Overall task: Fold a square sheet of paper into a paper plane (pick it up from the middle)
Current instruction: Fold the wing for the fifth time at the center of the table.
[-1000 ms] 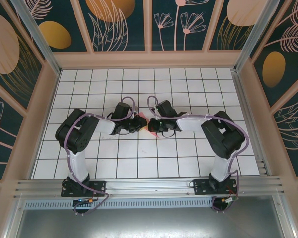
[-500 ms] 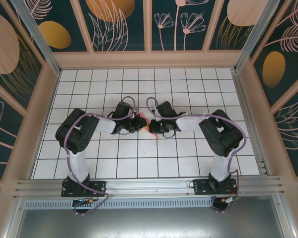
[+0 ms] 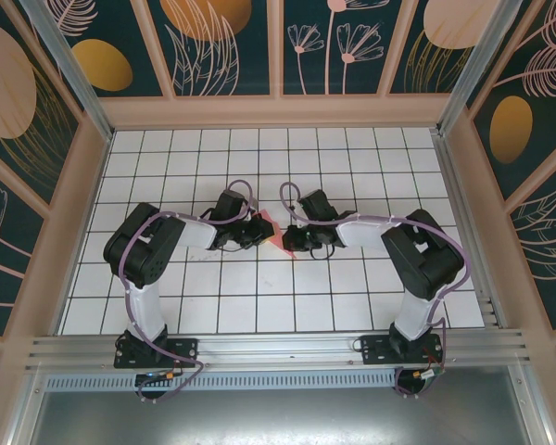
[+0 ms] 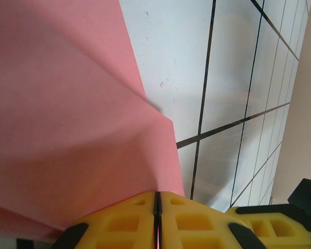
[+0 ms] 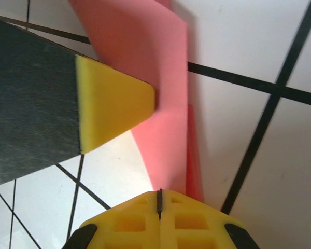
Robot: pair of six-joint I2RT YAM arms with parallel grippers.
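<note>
The square sheet of paper (image 3: 276, 239) is folded into a small salmon-pink shape lying on the tiles between both grippers at the table's middle. My left gripper (image 3: 265, 232) comes from the left. In the left wrist view its yellow fingers (image 4: 157, 196) are shut, with pink showing in the seam and the creased paper (image 4: 67, 104) spreading up and left. My right gripper (image 3: 290, 241) faces it. In the right wrist view its fingers (image 5: 159, 193) are shut with a dark seam. The paper's layered edge (image 5: 160, 78) runs down to their tip. One finger of the left gripper (image 5: 114, 106) presses the paper.
The white tiled table (image 3: 259, 306) has black grid lines and a wooden rim (image 3: 278, 111). Patterned walls stand close on three sides. The arm bases (image 3: 157, 348) sit on the metal rail at the near edge.
The right arm's wrist has swung a little right and back while its gripper stays at the paper. The left gripper has closed slightly and stayed where it was.
</note>
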